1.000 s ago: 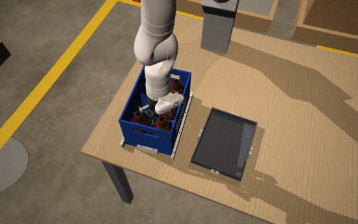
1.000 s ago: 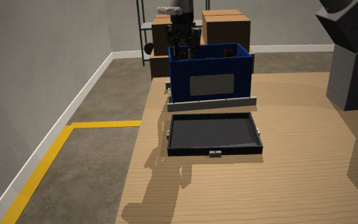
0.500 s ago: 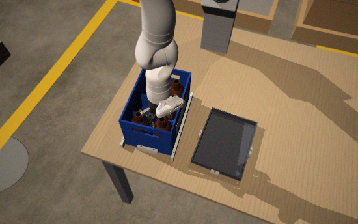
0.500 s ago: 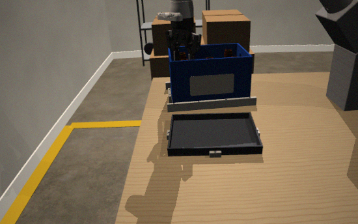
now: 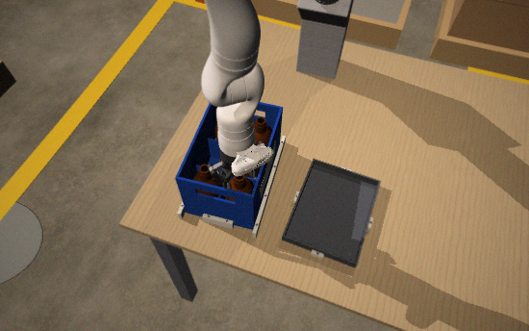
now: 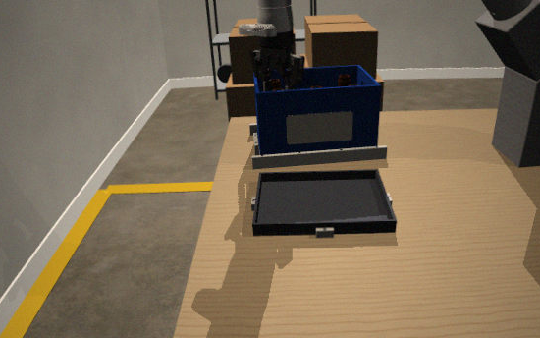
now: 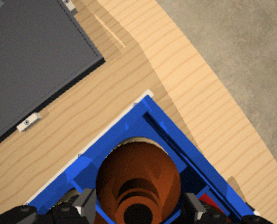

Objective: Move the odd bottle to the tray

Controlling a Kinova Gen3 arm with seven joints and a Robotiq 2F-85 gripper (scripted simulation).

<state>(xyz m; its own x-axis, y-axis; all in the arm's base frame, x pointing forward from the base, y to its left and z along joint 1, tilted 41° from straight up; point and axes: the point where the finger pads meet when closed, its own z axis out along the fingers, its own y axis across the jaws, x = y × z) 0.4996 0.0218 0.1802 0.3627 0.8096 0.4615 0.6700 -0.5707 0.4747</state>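
Observation:
The blue crate (image 5: 231, 213) (image 6: 271, 128) (image 7: 148, 106) holds brown bottles. One bottle (image 5: 240, 186) (image 6: 276, 84) (image 7: 138, 167) stands upright in the corner compartment. My gripper (image 6: 281, 83) (image 7: 138, 205) is partly open, its fingers reaching down on both sides of this bottle's neck without closing on it. Another bottle (image 5: 205, 174) stands in the near left corner, and one more (image 5: 261, 126) (image 6: 344, 80) at the far right. The arm hides the rest. No difference in neck thickness can be told. The dark tray (image 5: 324, 212) (image 6: 314, 201) (image 7: 36, 65) is empty.
A pale strip (image 5: 269, 185) (image 6: 319, 157) runs along the crate's tray side. Small blocks (image 5: 217, 220) (image 5: 316, 254) (image 7: 29, 122) sit against the crate and tray. The crate's walls and dividers stand close around the fingers. A grey pedestal (image 5: 321, 48) (image 6: 525, 118) stands on the table.

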